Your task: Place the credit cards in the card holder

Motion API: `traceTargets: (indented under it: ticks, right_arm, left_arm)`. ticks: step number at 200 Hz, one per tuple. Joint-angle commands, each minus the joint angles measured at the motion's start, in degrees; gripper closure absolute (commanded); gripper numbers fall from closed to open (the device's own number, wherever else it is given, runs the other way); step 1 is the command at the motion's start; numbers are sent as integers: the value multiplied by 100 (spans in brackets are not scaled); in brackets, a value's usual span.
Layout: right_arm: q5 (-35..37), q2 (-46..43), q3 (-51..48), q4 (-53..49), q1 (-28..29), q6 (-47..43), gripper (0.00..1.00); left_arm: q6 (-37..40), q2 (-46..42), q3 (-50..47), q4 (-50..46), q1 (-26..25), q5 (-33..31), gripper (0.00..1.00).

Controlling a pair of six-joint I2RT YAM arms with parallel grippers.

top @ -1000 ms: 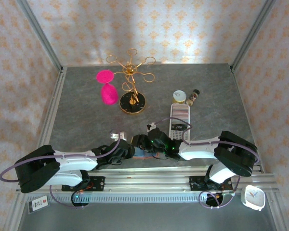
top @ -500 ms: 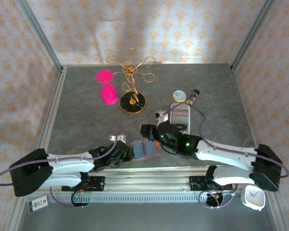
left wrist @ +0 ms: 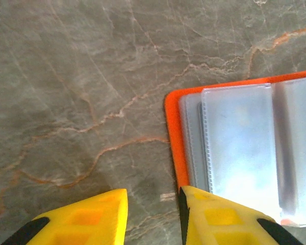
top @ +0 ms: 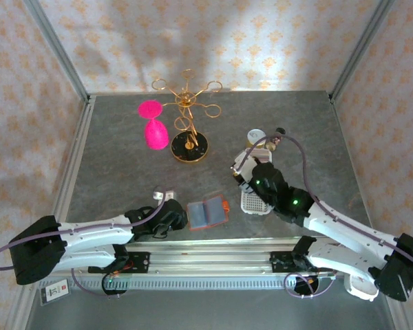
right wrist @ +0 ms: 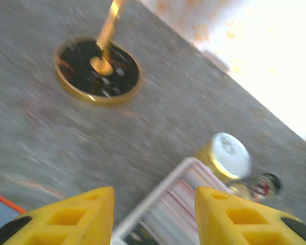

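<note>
Orange-red card holder lying open on grey stone table, left gripper parted and empty at its edge, right gripper parted, empty, near white tray holding credit cards

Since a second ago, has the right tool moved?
Yes. The right tool left the card holder and went up-right in the top view, over the white tray, nearer the jar.
</note>
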Motion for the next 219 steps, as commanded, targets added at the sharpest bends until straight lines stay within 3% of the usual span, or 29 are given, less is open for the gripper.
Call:
traceTargets:
  ticks: [1,23,62,104,185,219]
  right_arm:
    - [-645,-21,-92,-602,-627,-1656,52]
    - [-1014,95,-295,-680,-1104,-2514,47]
    - [-1302,655,-426,-403,-1708,-3348,28]
    - [-1109,1322,-482,245,-1909,-3997,23]
    - [-1149,2333,-299,742,-1909,-4373,22]
    - [-956,2373,-406,1160,-1908,-4534,28]
  left_arm:
    - [310,-87,328,-684,200,-273,66]
    - [487,-167,365,-455,488,222,63]
    - [505,-107,240,472,627,1174,53]
    - [557,350,284,676,627,1483,50]
    - [527,481,163,719,636,1461,49]
    - [525,535,178,704,636,1463,49]
